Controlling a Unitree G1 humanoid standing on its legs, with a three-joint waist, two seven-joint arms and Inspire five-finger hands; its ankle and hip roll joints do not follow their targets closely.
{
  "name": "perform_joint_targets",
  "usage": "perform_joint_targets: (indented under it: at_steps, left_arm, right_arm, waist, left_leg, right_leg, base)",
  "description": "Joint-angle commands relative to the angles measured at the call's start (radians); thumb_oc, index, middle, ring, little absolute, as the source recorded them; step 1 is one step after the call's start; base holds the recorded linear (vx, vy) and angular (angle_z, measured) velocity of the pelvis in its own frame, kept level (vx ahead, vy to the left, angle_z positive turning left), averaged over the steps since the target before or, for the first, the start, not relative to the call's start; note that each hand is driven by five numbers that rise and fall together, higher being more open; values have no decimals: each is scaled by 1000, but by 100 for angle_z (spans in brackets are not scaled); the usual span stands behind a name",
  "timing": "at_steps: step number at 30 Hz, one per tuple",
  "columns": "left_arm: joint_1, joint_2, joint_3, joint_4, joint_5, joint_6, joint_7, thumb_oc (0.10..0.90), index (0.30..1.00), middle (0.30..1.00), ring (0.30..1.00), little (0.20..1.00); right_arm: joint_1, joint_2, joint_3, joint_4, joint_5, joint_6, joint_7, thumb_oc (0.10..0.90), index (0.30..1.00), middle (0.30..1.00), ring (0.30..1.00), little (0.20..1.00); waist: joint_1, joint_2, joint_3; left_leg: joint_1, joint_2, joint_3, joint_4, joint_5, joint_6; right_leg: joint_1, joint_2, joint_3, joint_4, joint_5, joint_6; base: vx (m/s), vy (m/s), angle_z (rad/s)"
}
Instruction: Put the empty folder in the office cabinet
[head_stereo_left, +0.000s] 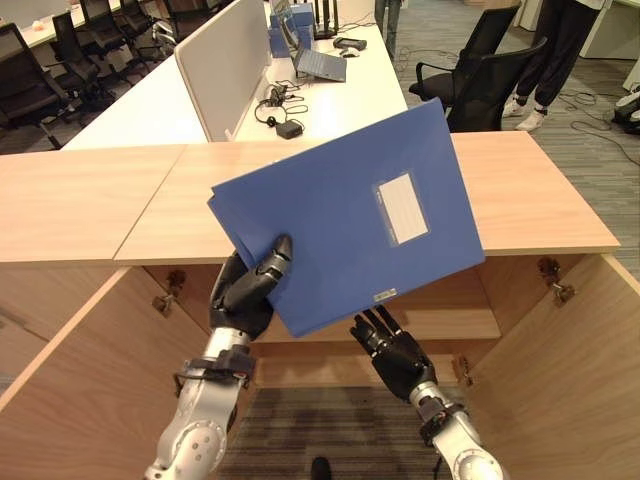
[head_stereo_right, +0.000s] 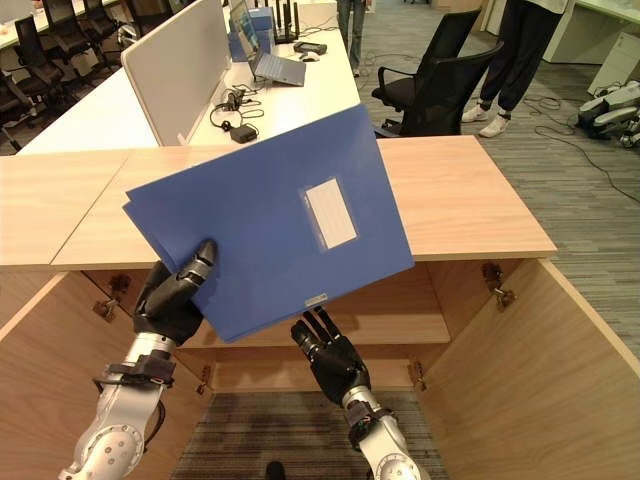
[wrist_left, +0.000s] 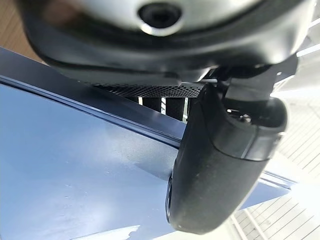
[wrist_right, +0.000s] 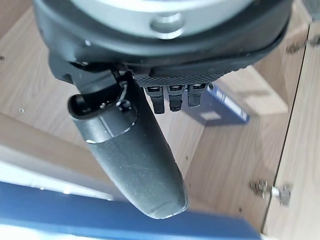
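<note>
The blue folder (head_stereo_left: 345, 215) is held in the air, tilted, above the open cabinet (head_stereo_left: 470, 320), its label side facing the camera. The left hand (head_stereo_left: 248, 285) grasps its lower left corner, thumb curled over the front face and fingers behind. The right hand (head_stereo_left: 392, 345) sits just under the folder's bottom edge with fingers straight and relaxed, gripping nothing, apparently ready to steady it. Below, both cabinet doors (head_stereo_left: 575, 370) stand wide and another blue folder already lies inside.

The step in hand appears to be bringing the right hand up to grasp the folder's bottom edge. To stow the folder well, the robot should level it, let the right hand's fingers support the bottom edge, bring it below the cabinet top (head_stereo_left: 520, 190), then slide it onto the shelf without catching a corner on the doors.
</note>
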Motion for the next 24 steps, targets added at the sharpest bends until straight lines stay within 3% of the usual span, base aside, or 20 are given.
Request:
perform_joint_targets:
  at_steps: [1,8,24]
  left_arm:
    - [-143,-13,19,-62,23,-89,-61,400,300,300,300,300]
    - [-128,-14,18,-69,26,-85,-74,400,300,300,300,300]
    - [-57,-51,6,-48,14,-54,-85,400,300,300,300,300]
  right_arm:
    - [-117,30,8,-151,48,-44,101,800,900,900,900,900]
    - [-147,21,9,-222,56,-66,115,800,900,900,900,900]
    - [-285,76,-101,-293,32,-192,46,800,900,900,900,900]
  waist:
    - [-11,-27,-37]
    - [-10,-24,-39]
    - [2,-15,-44]
  left_leg:
    - [115,25,-66,-5,-173,-46]
    - [113,25,-67,-5,-174,-45]
    - [117,26,-74,-5,-179,-38]
  right_leg:
    - [-23,-75,54,-1,-21,86]
    - [-25,-74,57,-1,-23,85]
    - [-19,-75,50,-1,-30,81]
  base:
    - [0,0,0]
    - [0,0,0]
    - [0,0,0]
